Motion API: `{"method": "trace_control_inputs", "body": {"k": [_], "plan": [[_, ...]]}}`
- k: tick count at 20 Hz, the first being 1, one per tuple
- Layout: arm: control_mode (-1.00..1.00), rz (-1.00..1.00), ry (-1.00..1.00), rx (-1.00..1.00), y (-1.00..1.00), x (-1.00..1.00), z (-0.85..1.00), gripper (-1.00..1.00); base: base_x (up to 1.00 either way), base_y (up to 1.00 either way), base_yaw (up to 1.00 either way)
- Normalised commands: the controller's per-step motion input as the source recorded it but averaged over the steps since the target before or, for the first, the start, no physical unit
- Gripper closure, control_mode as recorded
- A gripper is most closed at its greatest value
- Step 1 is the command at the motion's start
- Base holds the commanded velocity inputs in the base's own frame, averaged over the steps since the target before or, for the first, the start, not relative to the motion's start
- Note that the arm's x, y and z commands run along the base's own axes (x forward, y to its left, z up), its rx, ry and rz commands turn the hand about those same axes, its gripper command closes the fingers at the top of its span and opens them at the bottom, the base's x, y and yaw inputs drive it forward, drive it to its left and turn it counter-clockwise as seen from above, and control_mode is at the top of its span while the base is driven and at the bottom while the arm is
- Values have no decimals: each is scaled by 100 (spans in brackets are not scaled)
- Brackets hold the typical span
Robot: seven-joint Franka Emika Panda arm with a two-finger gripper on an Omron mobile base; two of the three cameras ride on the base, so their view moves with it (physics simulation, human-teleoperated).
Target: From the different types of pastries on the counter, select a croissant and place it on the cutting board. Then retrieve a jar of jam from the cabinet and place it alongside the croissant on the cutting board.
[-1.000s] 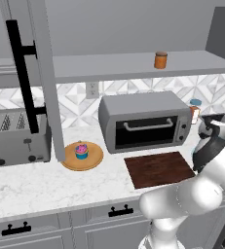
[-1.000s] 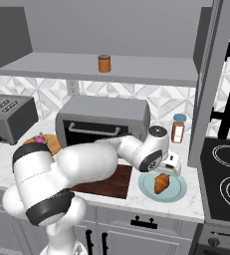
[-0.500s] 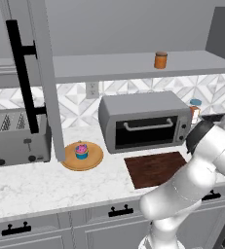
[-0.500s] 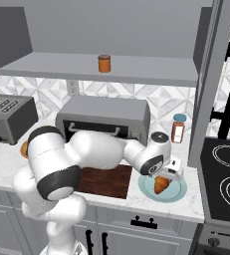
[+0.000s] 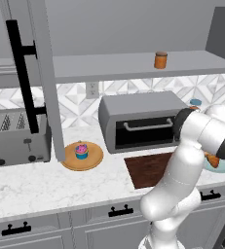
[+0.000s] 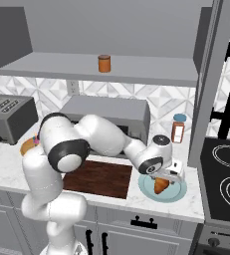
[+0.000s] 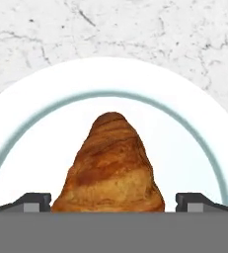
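We find no readable text, label, brand, number or sign anywhere here; the small orange jar (image 6: pixel 104 63) on the grey shelf (image 6: pixel 61 68) looks plain to us.

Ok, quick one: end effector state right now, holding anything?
End effector: open, holding nothing; its fingertips stand on either side of the croissant on the plate.

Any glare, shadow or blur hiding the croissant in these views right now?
Hand view: croissant sharp, evenly lit, but glare on the plate. Right base view: croissant small, shaded under the open gripper. Left base view: mostly behind the arm.
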Motion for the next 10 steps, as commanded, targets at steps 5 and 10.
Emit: {"method": "trace_control_inputs", "body": {"k": [5, 10], "plan": [[-100, 0, 10, 0, -3, 17, -34, 100, 0, 0, 0], [-100, -1, 3, 2, -7, 6, 0, 100, 0, 0, 0]]}}
